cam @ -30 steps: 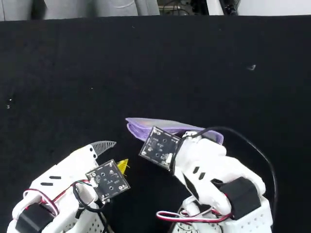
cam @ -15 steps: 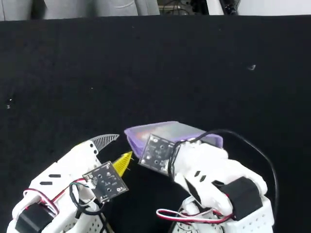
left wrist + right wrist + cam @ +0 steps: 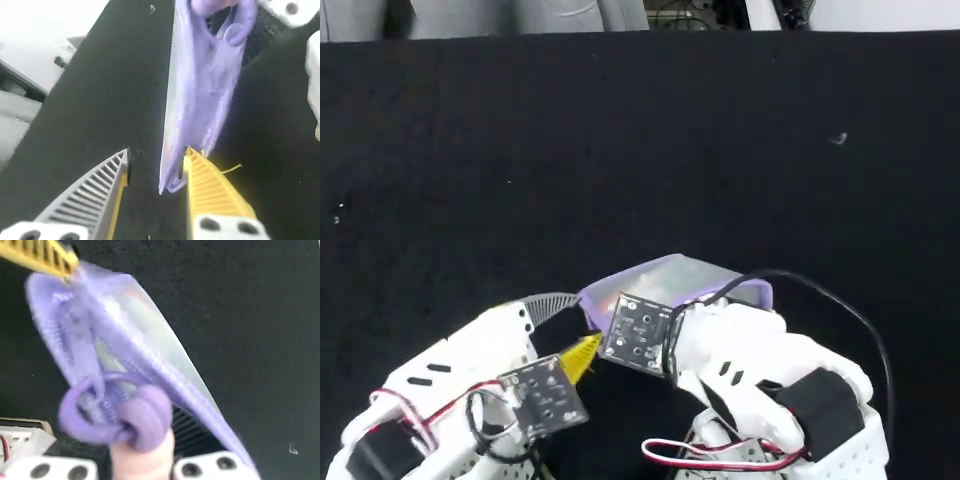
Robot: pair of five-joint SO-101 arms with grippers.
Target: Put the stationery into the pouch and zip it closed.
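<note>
Pouch (image 3: 670, 275): raised on edge, middle of the tabletop's (image 3: 620, 150) near edge. Right gripper (image 3: 155, 440): clamped on its zip-pull end. Left gripper (image 3: 156, 154): jaws apart, astride the opposite corner. Step, likely: zipping. Next: left pinches corner as anchor.

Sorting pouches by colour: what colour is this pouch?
Purple, translucent pouch; best in the left wrist view.

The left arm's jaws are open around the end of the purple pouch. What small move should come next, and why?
Probably close the left gripper on the end of the pouch. Its jaws stand open with that end between them, beside the yellow one, while the right gripper holds the zipper-pull end. A grip there would likely steady it.
</note>
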